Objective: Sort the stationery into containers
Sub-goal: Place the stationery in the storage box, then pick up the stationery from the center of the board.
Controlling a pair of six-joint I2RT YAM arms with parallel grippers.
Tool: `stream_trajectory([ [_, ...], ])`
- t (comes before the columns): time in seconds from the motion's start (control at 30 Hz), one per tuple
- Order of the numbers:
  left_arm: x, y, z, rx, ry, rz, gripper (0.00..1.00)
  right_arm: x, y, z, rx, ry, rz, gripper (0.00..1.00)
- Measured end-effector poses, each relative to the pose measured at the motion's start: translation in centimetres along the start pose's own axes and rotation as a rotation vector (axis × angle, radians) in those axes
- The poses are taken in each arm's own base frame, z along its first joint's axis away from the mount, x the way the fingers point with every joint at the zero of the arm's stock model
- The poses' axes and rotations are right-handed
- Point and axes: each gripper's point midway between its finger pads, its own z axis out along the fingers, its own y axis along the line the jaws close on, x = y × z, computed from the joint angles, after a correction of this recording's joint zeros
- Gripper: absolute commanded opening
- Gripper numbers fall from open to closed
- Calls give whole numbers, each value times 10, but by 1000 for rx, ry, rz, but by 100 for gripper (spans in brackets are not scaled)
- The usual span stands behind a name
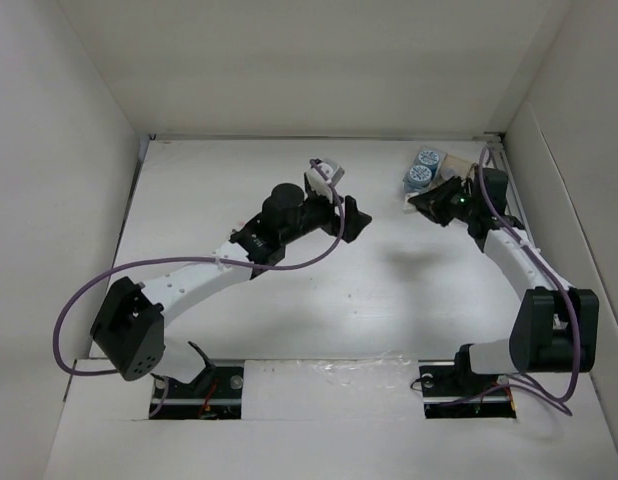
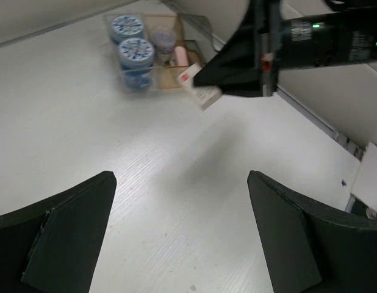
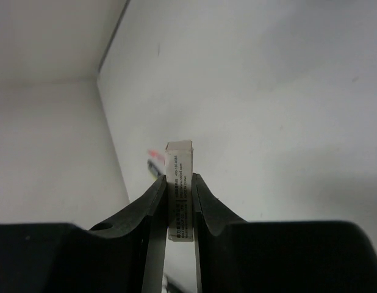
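Near the bin block, small white box clamped in right pincer, left pincer gaping, empty.

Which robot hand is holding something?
The right gripper: its fingers pinch a small white box with printed text. The left gripper is wide open, with nothing between its fingers.

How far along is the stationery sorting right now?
Done: two blue rolls, a lavender cylinder and a pink item sit in the bins. In hand: the right gripper is shut on a small white box near the bins. Left to do: drop that box in a bin; the left gripper is open and empty.
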Motion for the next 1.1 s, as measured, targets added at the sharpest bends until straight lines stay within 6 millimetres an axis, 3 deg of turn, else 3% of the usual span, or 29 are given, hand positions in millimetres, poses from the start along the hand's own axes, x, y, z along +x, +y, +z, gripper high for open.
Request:
stream_trajectory([
  [0.1, 13, 23, -6, -137, -5, -89, 87, -39, -12, -2, 75, -163, 22, 19],
  [0.2, 40, 52, -16, -306, 29, -164, 86, -79, -25, -4, 162, -318, 42, 19],
  [0.37, 87, 93, -50, -563, 92, -218, 83, -133, -44, 3, 296, -491, 72, 23],
  [0.53, 96, 127, -81, -771, 66, -255, 79, -171, -60, 26, 396, -558, 86, 24],
  [0.73, 99, 146, -98, -906, 40, -290, 77, -181, -89, 48, 496, -544, 97, 26],
  [0.83, 101, 150, -105, -951, 35, -305, 75, -177, -100, 50, 533, -527, 101, 33],
  [1.03, 104, 157, -114, -1020, 19, -329, 72, -176, -101, 49, 542, -528, 96, 52],
  [1.1, 104, 158, -116, -1036, 14, -336, 71, -177, -101, 49, 541, -528, 96, 54],
])
